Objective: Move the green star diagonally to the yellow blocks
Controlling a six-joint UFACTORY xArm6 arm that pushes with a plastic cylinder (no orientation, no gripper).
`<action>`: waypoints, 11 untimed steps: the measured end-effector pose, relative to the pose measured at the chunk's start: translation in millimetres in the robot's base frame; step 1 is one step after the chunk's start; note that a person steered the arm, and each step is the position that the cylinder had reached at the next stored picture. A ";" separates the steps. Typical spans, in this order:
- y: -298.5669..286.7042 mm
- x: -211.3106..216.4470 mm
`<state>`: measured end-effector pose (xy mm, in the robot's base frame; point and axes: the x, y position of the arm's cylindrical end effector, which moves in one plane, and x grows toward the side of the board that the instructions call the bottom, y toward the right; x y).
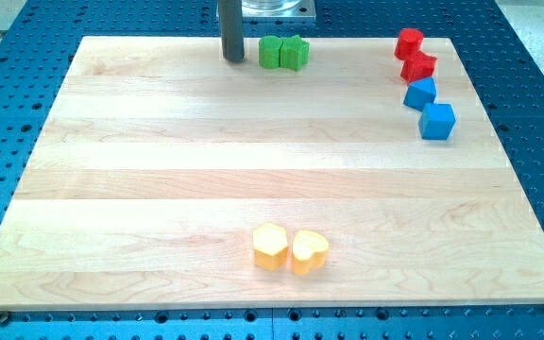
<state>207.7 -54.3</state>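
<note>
My tip, a bare rod holding nothing, stands at the board's top edge just left of the two green blocks, star among them, likely to push it toward the yellow blocks near the bottom edge.

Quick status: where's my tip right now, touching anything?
My tip: no gripper, holding nothing; at the view's top, just left of the two green blocks, apparently not touching them.

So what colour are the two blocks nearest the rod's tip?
Green, both of them, just right of my tip in the camera view.
</note>
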 end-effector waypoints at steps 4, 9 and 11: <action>135.2 90.2; 27.0 184.7; 117.0 188.4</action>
